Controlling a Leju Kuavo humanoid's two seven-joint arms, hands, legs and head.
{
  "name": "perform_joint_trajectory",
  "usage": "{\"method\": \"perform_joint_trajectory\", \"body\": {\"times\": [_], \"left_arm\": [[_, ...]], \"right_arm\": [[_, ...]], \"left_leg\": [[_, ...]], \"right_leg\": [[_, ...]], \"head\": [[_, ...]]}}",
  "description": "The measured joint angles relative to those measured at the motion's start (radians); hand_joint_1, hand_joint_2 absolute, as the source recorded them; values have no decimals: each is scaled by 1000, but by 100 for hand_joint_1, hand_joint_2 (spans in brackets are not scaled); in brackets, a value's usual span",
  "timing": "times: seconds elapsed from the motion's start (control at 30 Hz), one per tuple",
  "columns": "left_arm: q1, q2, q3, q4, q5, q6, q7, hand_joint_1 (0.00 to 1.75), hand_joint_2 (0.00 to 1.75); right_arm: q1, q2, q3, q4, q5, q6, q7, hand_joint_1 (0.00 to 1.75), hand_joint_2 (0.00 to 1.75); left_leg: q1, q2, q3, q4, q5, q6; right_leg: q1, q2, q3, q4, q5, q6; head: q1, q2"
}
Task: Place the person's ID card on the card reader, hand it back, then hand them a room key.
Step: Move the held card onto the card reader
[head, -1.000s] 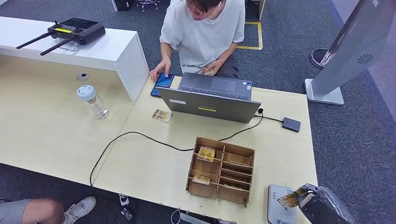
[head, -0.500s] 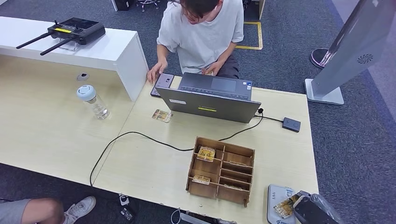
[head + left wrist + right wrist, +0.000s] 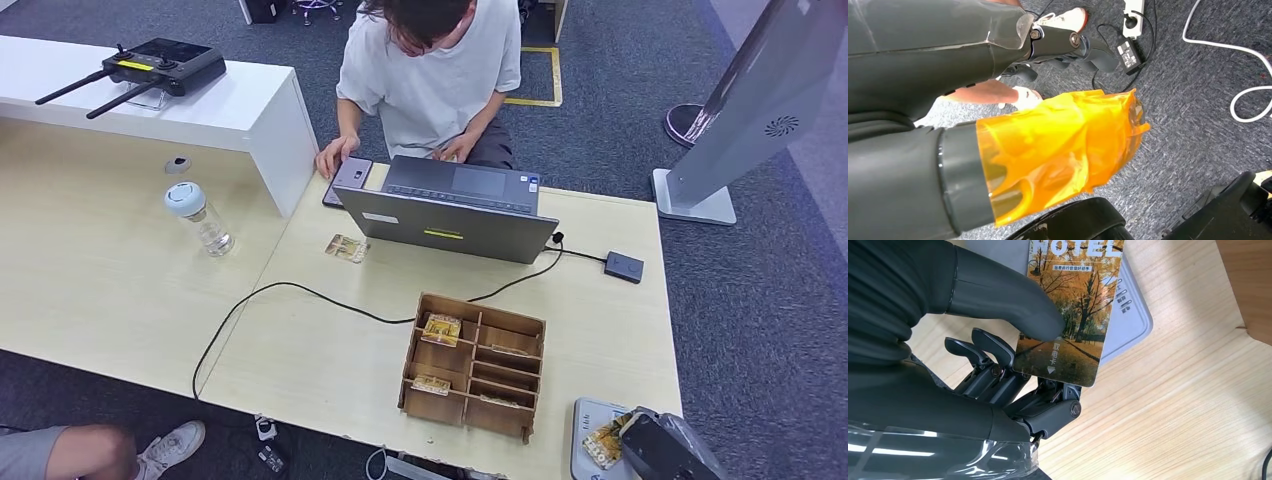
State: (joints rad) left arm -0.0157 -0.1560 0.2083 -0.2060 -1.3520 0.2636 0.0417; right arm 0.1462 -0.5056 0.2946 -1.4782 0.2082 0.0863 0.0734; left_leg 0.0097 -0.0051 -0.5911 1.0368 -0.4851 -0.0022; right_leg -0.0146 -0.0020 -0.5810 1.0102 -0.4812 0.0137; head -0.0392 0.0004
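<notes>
Right hand (image 3: pixel 1013 350): at 5 o'clock on the worktop (image 3: pixel 330 350), thumb and fingers pinched on the card (image 3: pixel 1070 310).
Card: autumn-tree print, held flat over the grey card reader (image 3: pixel 590 425); contact with the reader could not be told.
Left hand (image 3: pixel 1058 150): hung beside the body over grey carpet, wrapped in orange film; fingers hidden, so apart or together could not be told.
Wooden box (image 3: pixel 475 365): at 9 o'clock of the reader, cards in several compartments.
Spare card (image 3: pixel 347 248): lay at 11 o'clock of the box.
Person (image 3: pixel 430 70): seated at 12 o'clock behind the laptop (image 3: pixel 450 215), one hand on a phone (image 3: pixel 348 177).
</notes>
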Motion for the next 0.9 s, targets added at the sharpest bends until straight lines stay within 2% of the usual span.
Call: {"method": "perform_joint_trajectory", "body": {"times": [0.23,0.7,0.9], "left_arm": [[0,0,0,0,2,0,2,0,0],[0,0,0,0,5,0,14,0,0],[0,-1,0,0,5,0,15,0,0]], "right_arm": [[-6,23,15,12,32,-35,-3,175,175],[-38,68,67,6,294,-107,85,175,175],[-47,78,84,-1,340,-110,104,175,175]], "left_leg": [[0,0,0,0,0,0],[0,0,0,0,0,0],[0,0,0,0,0,0]], "right_leg": [[0,0,0,0,0,0],[0,0,0,0,0,0],[0,0,0,0,0,0]], "head": [[0,0],[0,0],[0,0]]}}
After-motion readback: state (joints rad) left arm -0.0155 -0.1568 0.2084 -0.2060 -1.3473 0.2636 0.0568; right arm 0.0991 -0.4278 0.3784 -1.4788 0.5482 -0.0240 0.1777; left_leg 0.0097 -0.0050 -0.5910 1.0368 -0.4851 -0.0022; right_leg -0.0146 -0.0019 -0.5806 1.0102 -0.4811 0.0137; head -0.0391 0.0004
